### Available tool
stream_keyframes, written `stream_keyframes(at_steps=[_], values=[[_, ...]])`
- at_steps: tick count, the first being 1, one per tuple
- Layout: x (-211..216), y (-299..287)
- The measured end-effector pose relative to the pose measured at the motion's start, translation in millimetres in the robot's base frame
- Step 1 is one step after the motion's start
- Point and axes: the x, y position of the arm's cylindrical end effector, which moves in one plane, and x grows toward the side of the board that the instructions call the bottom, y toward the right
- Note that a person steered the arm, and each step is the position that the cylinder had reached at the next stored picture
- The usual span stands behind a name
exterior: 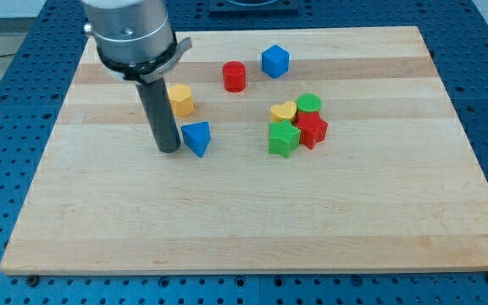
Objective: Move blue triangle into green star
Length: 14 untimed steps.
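The blue triangle [197,137] lies on the wooden board, left of the middle. The green star [283,138] lies to its right, in a cluster with other blocks. My tip [169,149] stands just left of the blue triangle, very close to it or touching its left side. The rod rises from there to the grey arm body at the view's top left.
A red star [313,130], a yellow heart [284,112] and a green cylinder [309,103] crowd around the green star. A yellow hexagon [180,99] lies just above the triangle. A red cylinder [234,76] and a blue cube [275,61] lie toward the view's top.
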Motion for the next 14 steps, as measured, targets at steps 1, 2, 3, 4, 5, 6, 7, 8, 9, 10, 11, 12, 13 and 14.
stream_keyframes(at_steps=[1,2,3,4,5,6,7,8,9,10,11,12,13,14], values=[[-6.0,14.4],[-6.4,24.4],[-4.4,24.3],[-3.9,27.6],[-2.2,35.2],[-2.1,48.1],[-2.1,59.5],[-2.1,63.6],[-2.1,70.7],[-0.1,78.2],[0.3,80.2],[9.1,80.2],[12.8,80.2],[12.8,80.2]])
